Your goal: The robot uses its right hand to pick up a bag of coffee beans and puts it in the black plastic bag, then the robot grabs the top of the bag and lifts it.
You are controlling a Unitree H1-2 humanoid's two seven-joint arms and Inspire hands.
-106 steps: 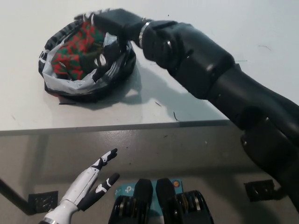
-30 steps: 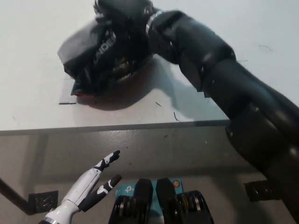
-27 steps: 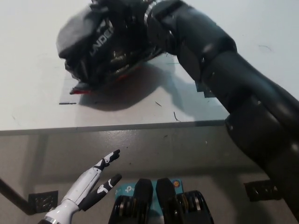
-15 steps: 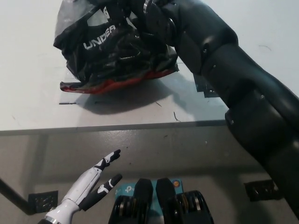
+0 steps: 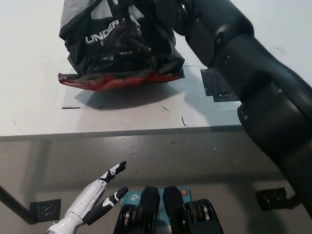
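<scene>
The black plastic bag (image 5: 117,46), printed with white letters, hangs stretched upward over the white table (image 5: 29,97). Its lower edge is just above or barely touching the surface. A red strip runs along the bag's bottom. My black right arm reaches in from the bottom right. My right hand (image 5: 146,9) is at the picture's top edge, shut on the top of the bag and partly cut off. Below the table's front edge, at the lower left, my white left hand (image 5: 92,202) rests open with its fingers spread.
A dark patch of tape (image 5: 214,83) lies on the table right of the bag, and a short black mark (image 5: 70,107) lies left of its shadow. The table's front edge (image 5: 122,131) runs across the middle. Grey floor below holds two small black squares (image 5: 44,210).
The bag, earlier a low ring around the red and green coffee bag, has been gathered and pulled upward by my right hand. My left hand has hardly moved.
</scene>
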